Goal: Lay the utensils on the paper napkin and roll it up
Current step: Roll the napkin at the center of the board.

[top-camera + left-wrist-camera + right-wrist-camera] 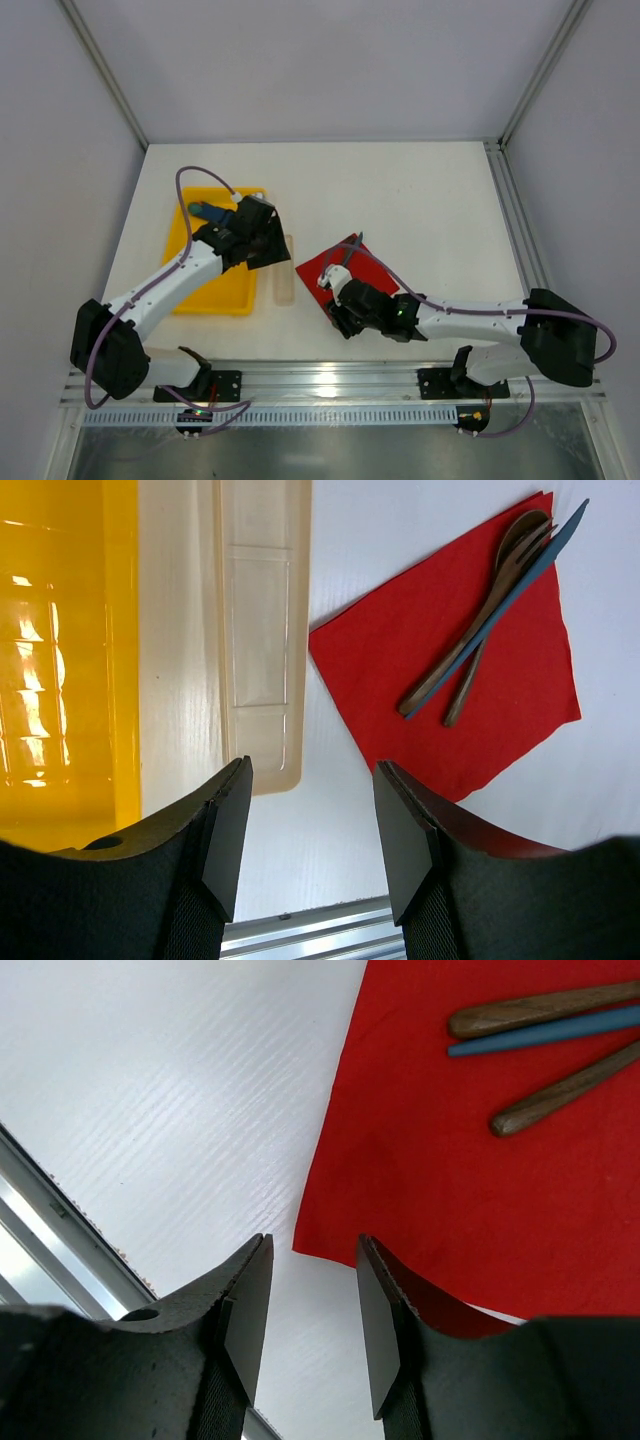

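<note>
At the near edge, the metal rail (330, 385) runs along the table (420, 190), with bare white surface between it and the work. The right gripper (312, 1310) hangs low over this strip, its jaws parted with nothing between them. The near corner of the paper napkin (480, 1180) lies just past its fingertips. Whether the fingers touch the sheet cannot be told.

The napkin lies flat and unrolled, turned like a diamond. There is open table off its left edge and beyond its far corner. From above, the right wrist covers its nearest part.

The utensils (470, 650) rest on the napkin's far half, a wooden spoon and fork crossed one over the other. A slim blue knife-like piece (520, 580) lies against them, its tip reaching just over the napkin's far edge. The right wrist view cuts them off, showing only the handle ends.

To the left, close to the napkin, the left gripper (312, 830) hovers with its jaws spread wide and holding nothing. Below it, a clear plastic lid (260, 630) lies just beside the yellow tray (60, 660), and a narrow white gap separates the lid from the napkin's left corner.

In the tray's far end, a blue stick with a teal end (207, 210) shows, partly hidden by the left arm. Pale walls close the table's far and side edges.
</note>
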Robot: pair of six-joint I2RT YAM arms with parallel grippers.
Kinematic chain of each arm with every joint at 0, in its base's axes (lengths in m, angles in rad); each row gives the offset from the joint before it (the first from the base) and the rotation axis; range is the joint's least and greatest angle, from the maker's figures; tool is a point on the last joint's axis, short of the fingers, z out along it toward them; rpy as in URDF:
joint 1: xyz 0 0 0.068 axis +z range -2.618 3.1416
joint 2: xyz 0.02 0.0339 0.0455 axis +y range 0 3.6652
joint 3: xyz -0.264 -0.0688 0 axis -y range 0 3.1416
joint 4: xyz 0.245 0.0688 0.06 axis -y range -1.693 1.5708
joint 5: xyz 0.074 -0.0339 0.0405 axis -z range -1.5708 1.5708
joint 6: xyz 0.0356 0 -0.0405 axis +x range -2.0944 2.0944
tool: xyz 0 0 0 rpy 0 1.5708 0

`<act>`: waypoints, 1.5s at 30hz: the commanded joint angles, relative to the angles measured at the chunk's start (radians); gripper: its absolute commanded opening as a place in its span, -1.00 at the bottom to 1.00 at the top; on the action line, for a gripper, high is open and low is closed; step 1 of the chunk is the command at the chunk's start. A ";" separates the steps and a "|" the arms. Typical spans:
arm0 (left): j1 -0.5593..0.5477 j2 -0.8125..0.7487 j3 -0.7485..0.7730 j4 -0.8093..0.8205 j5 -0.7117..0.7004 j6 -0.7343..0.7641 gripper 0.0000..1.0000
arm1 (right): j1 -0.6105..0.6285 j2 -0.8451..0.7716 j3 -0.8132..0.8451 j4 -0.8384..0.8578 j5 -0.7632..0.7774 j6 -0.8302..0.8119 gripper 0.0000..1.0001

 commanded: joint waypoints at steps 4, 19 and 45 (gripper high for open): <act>0.000 -0.008 0.025 -0.013 0.011 -0.001 0.12 | 0.040 0.027 0.011 0.080 0.057 -0.057 -0.06; 0.000 0.041 0.039 -0.003 0.029 0.015 0.10 | 0.083 0.113 0.010 0.118 0.110 -0.097 -0.08; 0.000 0.051 0.015 0.005 -0.021 -0.014 0.10 | 0.120 0.113 0.079 0.035 0.172 -0.110 -0.92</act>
